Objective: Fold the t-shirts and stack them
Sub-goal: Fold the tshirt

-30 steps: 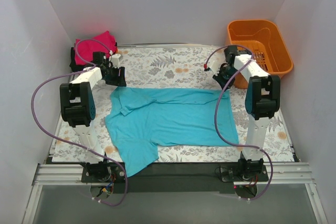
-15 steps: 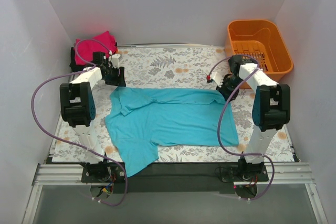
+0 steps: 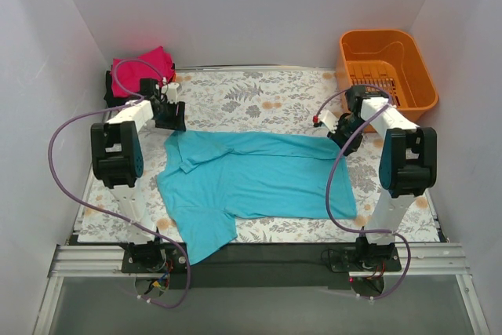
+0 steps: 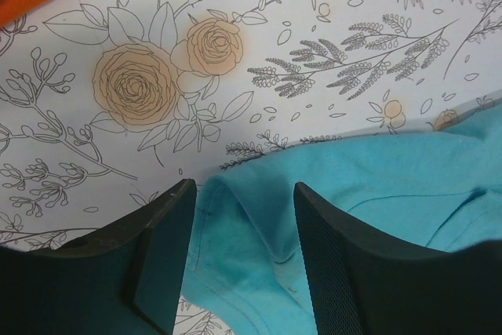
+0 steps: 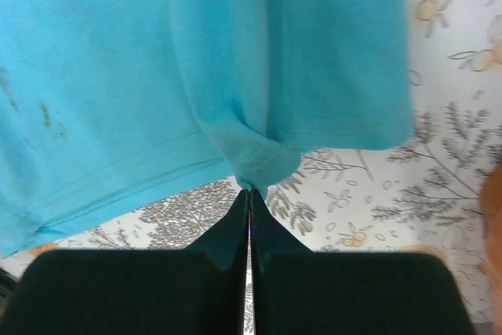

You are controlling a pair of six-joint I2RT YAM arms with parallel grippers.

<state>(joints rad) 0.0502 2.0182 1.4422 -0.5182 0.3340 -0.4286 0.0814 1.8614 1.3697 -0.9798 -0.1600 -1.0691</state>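
Desk [image 3: 259,96]: a flower-printed surface that carries everything; both arm bases are fixed at its near edge.

Teal t-shirt [image 3: 259,178]: laid out flat at mid-desk. The collar is to the left and the hem to the right, so the long axis runs left to right. One sleeve is draped over the near edge.

Basket [image 3: 424,84]: orange plastic, set at the far right corner, apart from the shirt.

Folded t-shirts: a magenta one [image 3: 143,64] is seen on top of a black one [image 3: 110,89] at the far left corner. They lie just beyond the left arm.

Nearer arm: each far corner of the teal shirt is attended by the arm on its own side.

Right fingers [image 5: 225,239]: pressed together, with the far right hem corner pinched at their tips. The cloth is gathered into a small peak there.

Left fingers [image 4: 157,272]: about half open. The far left shoulder corner lies in the gap between them and runs toward the palm. No closing on the cloth is seen, and contact cannot be told.

Deciding relation (judged): the far edge lies along the long axis between the two sets of fingers. A fold toward the near side would require the left corner to be gripped first.
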